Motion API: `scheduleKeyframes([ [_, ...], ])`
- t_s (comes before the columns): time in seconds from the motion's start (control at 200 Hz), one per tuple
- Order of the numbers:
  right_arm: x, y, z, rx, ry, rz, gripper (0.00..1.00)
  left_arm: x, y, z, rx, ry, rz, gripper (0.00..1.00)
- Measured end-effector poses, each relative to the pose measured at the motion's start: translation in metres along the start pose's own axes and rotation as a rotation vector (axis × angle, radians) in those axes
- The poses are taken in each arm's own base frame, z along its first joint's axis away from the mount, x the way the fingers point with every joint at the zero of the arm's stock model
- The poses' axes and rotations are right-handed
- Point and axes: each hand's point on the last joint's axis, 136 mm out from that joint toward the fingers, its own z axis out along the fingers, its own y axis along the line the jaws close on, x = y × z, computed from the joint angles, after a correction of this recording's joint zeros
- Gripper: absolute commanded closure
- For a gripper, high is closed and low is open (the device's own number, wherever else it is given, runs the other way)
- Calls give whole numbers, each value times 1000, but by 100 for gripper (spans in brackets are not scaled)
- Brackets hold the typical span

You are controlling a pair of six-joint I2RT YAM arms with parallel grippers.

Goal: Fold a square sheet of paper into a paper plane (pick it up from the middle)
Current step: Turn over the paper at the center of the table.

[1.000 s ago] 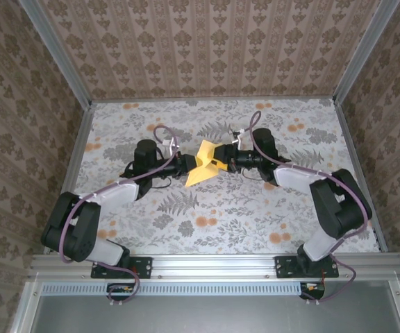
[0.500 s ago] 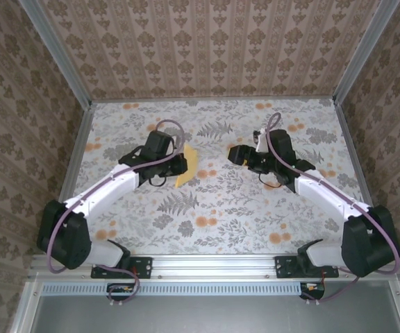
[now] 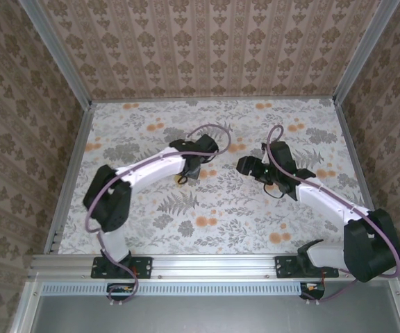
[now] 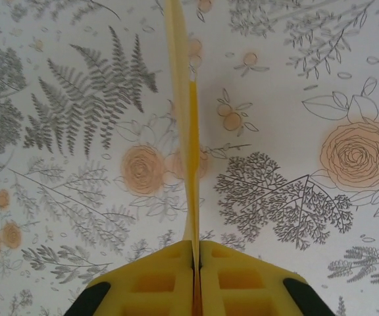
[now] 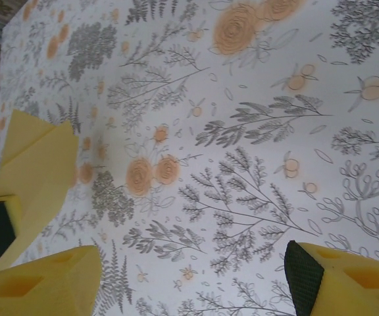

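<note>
Yellow paper plane [image 4: 188, 131], folded thin and edge-on to my left wrist camera, hangs over the middle of the table [image 3: 228, 215]. My left gripper [image 4: 196, 255] is clamped tight on it. My right gripper [image 5: 193, 273] is wide open and empty, just right of the plane. Looks like a late fold. Next, I'd guess, the right must catch a flap squarely without crumpling it.

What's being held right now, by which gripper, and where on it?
Left gripper pinches the folded yellow paper at one edge between shut fingers; the rest sticks out ahead. Right gripper is open, empty.
</note>
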Motion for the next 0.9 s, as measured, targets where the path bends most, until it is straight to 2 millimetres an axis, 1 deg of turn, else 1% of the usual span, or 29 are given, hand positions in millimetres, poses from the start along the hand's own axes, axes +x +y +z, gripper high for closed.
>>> scheduleKeyframes([
  [0.05,2,-4,0,11,2,4,24,1,-10,9,4,21,2,77],
  [0.105,4,-8,0,25,0,9,24,4,-23,18,31,50,5,66],
  [0.14,5,-10,0,31,-1,12,24,6,-31,22,60,66,-5,61],
  [0.22,8,-14,-1,39,-2,23,24,8,-47,25,147,94,-29,49],
  [0.31,10,-16,-1,43,-2,29,24,2,-65,23,289,101,-83,44],
  [0.38,10,-15,-1,42,1,32,26,1,-69,22,386,110,-132,38],
  [0.46,14,-11,2,29,13,28,31,0,-61,19,483,117,-205,36],
  [0.53,26,-3,12,18,58,12,38,-2,-48,15,548,108,-268,36],
  [0.56,34,4,18,9,86,1,43,-4,-41,13,574,98,-297,36],
  [0.625,51,23,33,-22,154,-32,53,-8,-24,9,614,69,-358,37],
  [0.65,59,34,40,-41,186,-50,57,-8,-18,7,625,58,-378,37],
  [0.74,84,69,61,-106,276,-110,67,-3,3,6,643,37,-442,38],
  [0.82,105,99,78,-167,344,-137,70,7,18,9,641,36,-488,39],
  [0.9,122,120,90,-214,397,-158,73,20,31,13,632,46,-523,39],
])
